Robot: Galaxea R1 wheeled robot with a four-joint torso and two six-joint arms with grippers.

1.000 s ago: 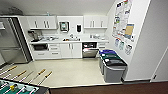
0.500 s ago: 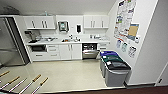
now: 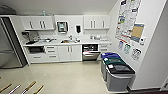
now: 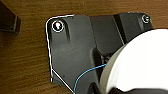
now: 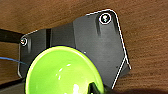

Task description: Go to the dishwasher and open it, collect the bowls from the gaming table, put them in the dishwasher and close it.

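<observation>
The dishwasher (image 3: 90, 53) sits under the counter, right of the white cabinet doors, with its steel door let down and a dark rack showing inside. It is across the floor from me. In the left wrist view a white bowl (image 4: 140, 67) looms large over wooden boards, with my left gripper (image 4: 130, 90) shut on its rim. A bright green bowl (image 5: 60, 72) shows in the right wrist view, and my right gripper (image 5: 96, 88) is shut on its edge.
Three grey bins (image 3: 117, 72) with blue, green and black lids stand along the right wall, close to the dishwasher. A steel fridge (image 3: 8, 50) stands at the left. Several wooden-handled rods (image 3: 27, 87) poke in at the lower left. Pale floor (image 3: 65, 75) lies between me and the counter.
The whole head view has shifted: the camera has moved toward the kitchen, and the green field at the lower left has slid out of the picture. The dishwasher stays open.
</observation>
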